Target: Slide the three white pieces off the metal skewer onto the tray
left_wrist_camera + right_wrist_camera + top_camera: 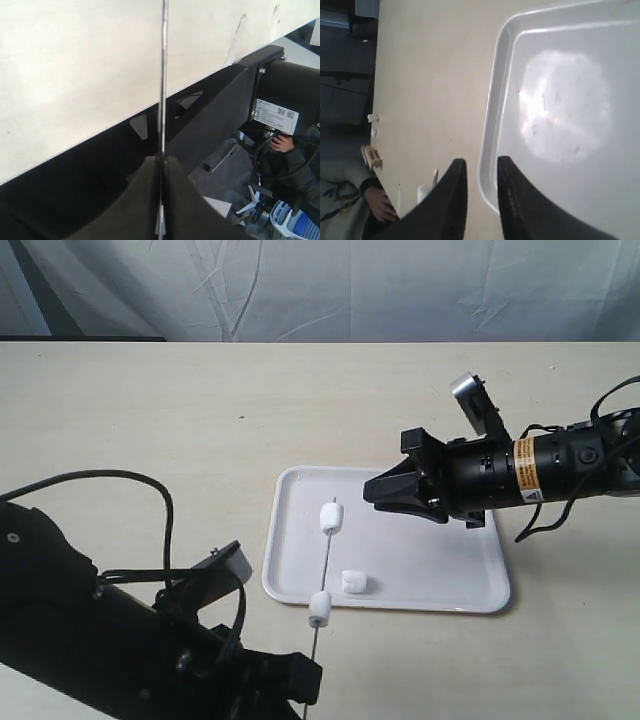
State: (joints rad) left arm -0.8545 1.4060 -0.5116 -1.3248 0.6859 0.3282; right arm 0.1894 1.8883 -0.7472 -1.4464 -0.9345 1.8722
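Stripping one-third done — left tool (161, 167) clamps the skewer (326, 560), right tool (370, 492), narrowly apart and empty, should pull off the twelve-o'clock piece (331, 517).

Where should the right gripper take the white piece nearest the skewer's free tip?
Pinch the upper white piece across its rounded flanks, one finger on either side of the metal skewer. Approach from the exterior view's right, where the right gripper hovers. The rod's free tip lies just beyond.
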